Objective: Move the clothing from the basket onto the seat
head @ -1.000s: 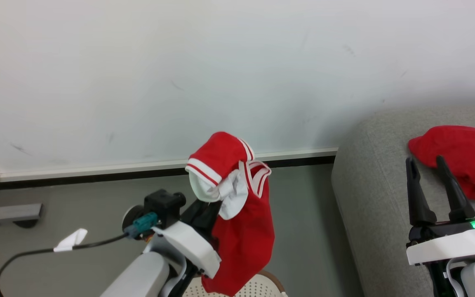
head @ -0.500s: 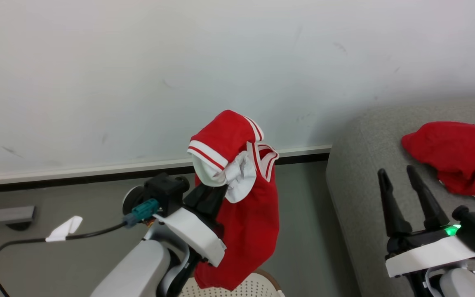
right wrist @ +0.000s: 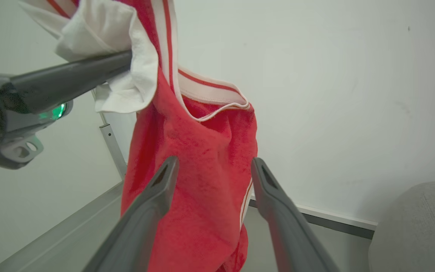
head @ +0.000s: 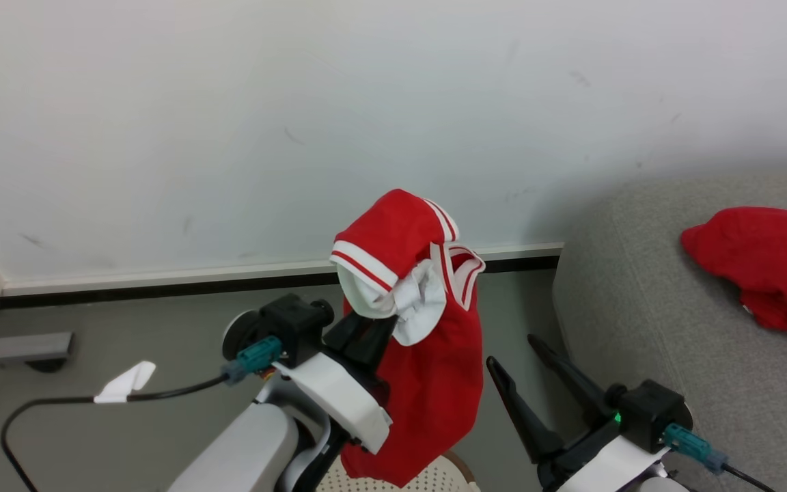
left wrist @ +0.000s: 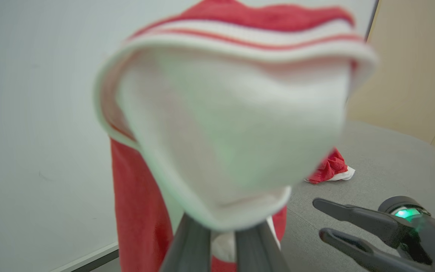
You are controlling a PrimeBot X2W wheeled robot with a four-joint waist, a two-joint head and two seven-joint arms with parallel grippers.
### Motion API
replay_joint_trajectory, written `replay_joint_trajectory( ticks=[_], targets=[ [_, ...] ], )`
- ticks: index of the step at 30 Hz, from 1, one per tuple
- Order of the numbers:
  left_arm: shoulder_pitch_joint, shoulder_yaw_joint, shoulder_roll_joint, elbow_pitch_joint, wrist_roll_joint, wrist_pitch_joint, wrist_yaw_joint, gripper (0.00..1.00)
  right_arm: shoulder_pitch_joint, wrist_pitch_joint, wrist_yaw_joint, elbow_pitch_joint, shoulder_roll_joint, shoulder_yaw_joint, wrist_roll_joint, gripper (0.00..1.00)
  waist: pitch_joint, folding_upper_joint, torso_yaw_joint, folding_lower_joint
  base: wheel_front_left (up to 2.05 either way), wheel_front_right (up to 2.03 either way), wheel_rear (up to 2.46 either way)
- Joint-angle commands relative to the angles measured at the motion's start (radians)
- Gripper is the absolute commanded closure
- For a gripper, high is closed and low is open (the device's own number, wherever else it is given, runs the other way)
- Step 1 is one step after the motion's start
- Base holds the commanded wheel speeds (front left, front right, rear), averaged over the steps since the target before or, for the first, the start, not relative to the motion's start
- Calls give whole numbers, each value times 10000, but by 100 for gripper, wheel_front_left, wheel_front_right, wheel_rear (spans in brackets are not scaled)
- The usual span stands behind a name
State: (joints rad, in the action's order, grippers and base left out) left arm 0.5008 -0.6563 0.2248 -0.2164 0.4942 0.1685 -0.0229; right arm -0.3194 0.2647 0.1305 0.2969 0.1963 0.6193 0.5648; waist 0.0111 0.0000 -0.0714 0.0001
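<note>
Grey woven seat (head: pixel 639 294) at right, already bearing one red garment (head: pixel 769 266). Hanging clear above the basket (head: pixel 429 480): striped clothing (head: pixel 434 389), held high for the swing across. Left gripper (head: pixel 369 333) clamped on its white panel; right gripper (head: pixel 511 350) spread wide, aimed at the drape. No readable label.

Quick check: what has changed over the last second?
The right gripper, open throughout, swung left off the seat and now points at the striped red garment hanging from the left gripper, not gripping it. The left gripper lifted that garment slightly. Unchanged: left gripper shut on it, the other red garment lying on the seat, the basket below.
</note>
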Motion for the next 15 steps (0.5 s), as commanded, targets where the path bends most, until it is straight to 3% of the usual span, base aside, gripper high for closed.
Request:
replay_joint_trajectory(
  ticks=[1, 15],
  targets=[
    [9, -54, -61, 60, -113, 34, -61, 100, -203, -10, 7, 205, 118, 221, 131, 0, -3, 0, 92, -1, 0, 0, 0],
    [65, -1013, -539, 83, -132, -196, -490, 100, -1729, -10, 7, 2534, 202, 2574, 861, 0, 10, 0, 954, -1, 0, 0, 0]
  ],
)
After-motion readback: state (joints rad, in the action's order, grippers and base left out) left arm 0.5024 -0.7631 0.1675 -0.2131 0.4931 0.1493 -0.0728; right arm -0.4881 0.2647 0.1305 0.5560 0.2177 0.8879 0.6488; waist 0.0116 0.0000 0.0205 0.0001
